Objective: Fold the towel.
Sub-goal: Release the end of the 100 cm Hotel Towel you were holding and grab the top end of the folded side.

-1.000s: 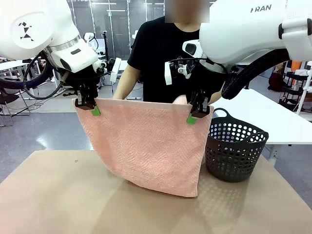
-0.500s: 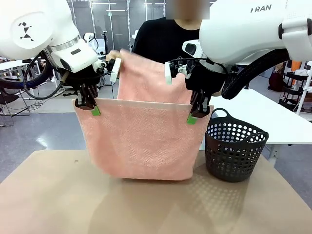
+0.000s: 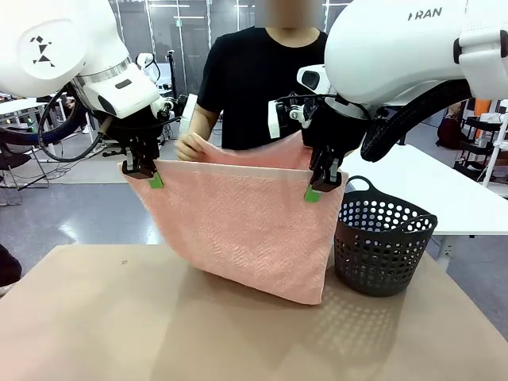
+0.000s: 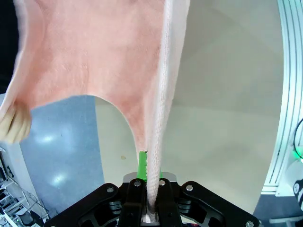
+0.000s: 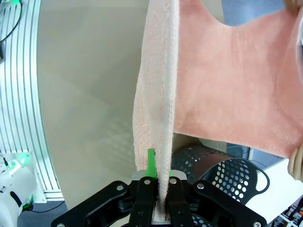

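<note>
The salmon-pink towel hangs above the table, doubled over. My left gripper is shut on its upper left corner, and my right gripper is shut on its upper right corner. Behind it, the person's hand holds the far edge up just behind my held edge; the other hand is hidden behind my right gripper. In the left wrist view the towel runs edge-on out of my shut jaws, with the person's fingers at the left. The right wrist view has the towel edge-on too.
A dark grey perforated basket stands on the table's right side, close under my right gripper. The brown table is bare in front of and to the left of the towel. A white table stands behind on the right.
The person lifted the towel's lower edge up high behind my held edge, then brought it down level with my grippers. My grippers have stayed still.
</note>
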Robot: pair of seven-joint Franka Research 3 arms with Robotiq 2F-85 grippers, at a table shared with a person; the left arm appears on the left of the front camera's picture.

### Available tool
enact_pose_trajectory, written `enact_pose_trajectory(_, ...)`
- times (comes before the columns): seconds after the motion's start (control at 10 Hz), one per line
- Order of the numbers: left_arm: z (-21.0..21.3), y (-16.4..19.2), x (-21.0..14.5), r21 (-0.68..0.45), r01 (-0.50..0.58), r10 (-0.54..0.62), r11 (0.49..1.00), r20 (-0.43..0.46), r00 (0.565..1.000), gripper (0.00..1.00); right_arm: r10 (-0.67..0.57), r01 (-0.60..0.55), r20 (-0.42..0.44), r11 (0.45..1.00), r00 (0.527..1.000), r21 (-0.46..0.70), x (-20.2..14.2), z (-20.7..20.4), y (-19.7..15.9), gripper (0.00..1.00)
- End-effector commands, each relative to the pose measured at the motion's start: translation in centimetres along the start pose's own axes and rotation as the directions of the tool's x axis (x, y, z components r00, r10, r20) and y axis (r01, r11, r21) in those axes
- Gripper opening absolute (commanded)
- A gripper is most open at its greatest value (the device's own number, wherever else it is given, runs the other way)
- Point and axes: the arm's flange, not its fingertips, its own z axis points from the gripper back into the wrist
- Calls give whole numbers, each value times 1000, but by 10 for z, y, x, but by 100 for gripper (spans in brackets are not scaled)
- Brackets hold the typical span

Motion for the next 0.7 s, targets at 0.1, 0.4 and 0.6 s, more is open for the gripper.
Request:
enact_pose_trajectory(0.1, 1, 1, -1, 12, -4, 4, 1000, -18, 1000, 0, 4, -4, -3, 1000, 1000, -2, -2, 0, -1, 0)
enact_pose_trajectory(0.4, 1, 1, -1, 12, -4, 4, 1000, -18, 1000, 0, 4, -4, -3, 1000, 1000, -2, -2, 0, -1, 0)
enact_pose_trajectory(0.6, 1, 1, -1, 12, -4, 4, 1000, -18, 1000, 0, 4, -4, -3, 1000, 1000, -2, -2, 0, -1, 0)
